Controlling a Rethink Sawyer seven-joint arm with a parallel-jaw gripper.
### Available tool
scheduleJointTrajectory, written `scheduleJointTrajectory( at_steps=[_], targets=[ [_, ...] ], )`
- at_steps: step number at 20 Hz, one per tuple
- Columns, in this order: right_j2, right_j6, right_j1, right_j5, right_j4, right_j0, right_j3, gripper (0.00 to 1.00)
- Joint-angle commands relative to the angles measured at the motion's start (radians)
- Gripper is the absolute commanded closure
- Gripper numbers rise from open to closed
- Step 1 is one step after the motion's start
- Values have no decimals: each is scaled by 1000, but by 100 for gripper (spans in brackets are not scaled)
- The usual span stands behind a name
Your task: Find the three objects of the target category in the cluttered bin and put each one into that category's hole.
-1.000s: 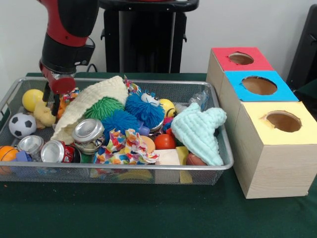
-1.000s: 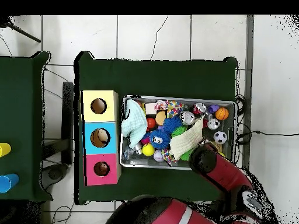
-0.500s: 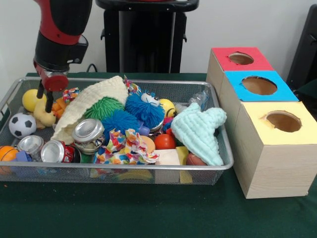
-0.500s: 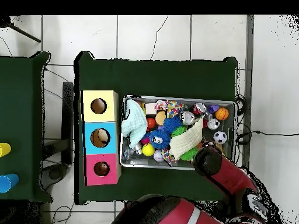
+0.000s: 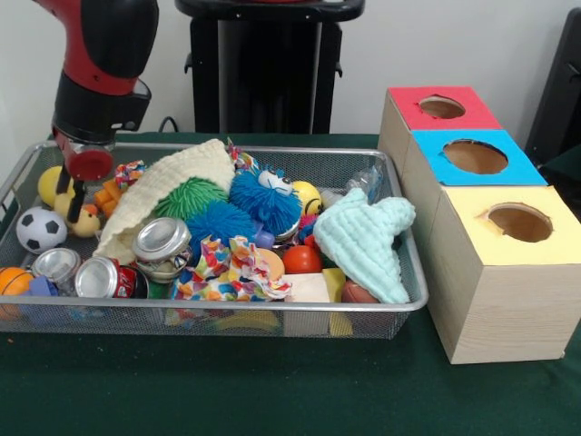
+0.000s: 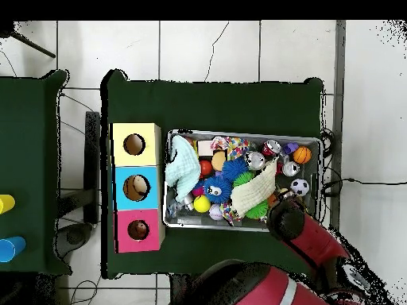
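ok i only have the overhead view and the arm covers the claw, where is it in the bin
observer: In the front view the claw hangs at the end of the bin farthest from the boxes, right over a yellow duck toy.
operator: is it down inside the bin
observer: Its tip shows below the far rim line, level with the yellow ball beside it, so it looks to be down among the toys.
operator: is it holding anything
observer: I cannot tell. The duck sits on the pile, with the soccer ball just in front of it.
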Motion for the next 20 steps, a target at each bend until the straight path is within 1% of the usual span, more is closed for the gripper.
scheduleJointTrajectory(
  at_steps=[1,7,11,12,16,19,20],
  targets=[
    [153,186,114,-42,8,-62,43,0],
    [167,169,91,-6,14,-64,53,0],
    [173,132,53,74,10,-69,47,0],
    [184,120,45,78,-1,-80,47,100],
    [199,77,27,144,-16,-96,33,100],
    [192,47,21,197,-23,-93,8,100],
    [178,47,10,227,-15,-77,4,100]
  ],
)
